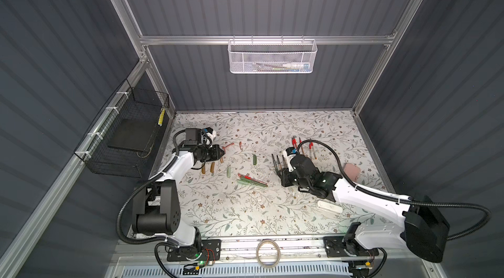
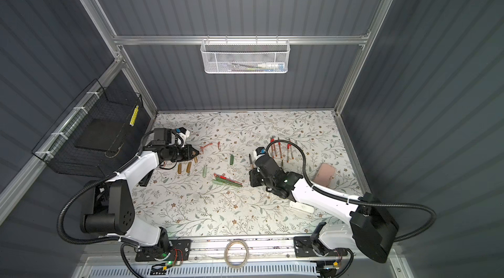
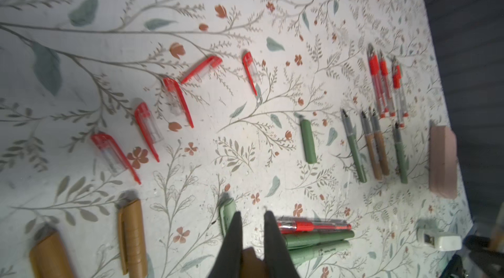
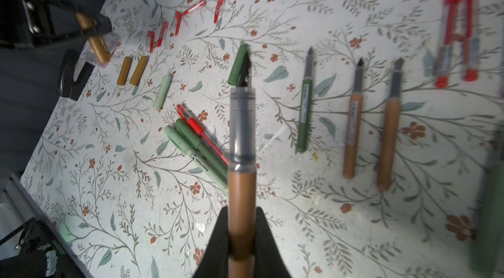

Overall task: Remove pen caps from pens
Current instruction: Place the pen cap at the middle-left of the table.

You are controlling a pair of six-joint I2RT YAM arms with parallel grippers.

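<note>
Both claws are clamped tight, the right gripper (image 4: 242,209) around the barrel of an uncapped brown pen (image 4: 242,137) jutting ahead of it, the left gripper (image 3: 253,214) on a brown cap (image 3: 250,259), with both arms stretched low over the floral table (image 1: 245,216) within grey ribbed walls (image 1: 272,4).

- The floral-print table (image 1: 245,216) carried everything.
- Loose red caps (image 3: 148,126), two brown caps (image 1: 212,168), a pale-green cap (image 1: 228,172) and an olive cap (image 1: 254,159) lay scattered.
- Three capped pens (image 1: 252,180) lay touching, side by side.
- Uncapped pens (image 4: 304,115) lay in a row.
- A pink case (image 1: 351,171) and a white case (image 1: 328,205) lay well apart.
</note>
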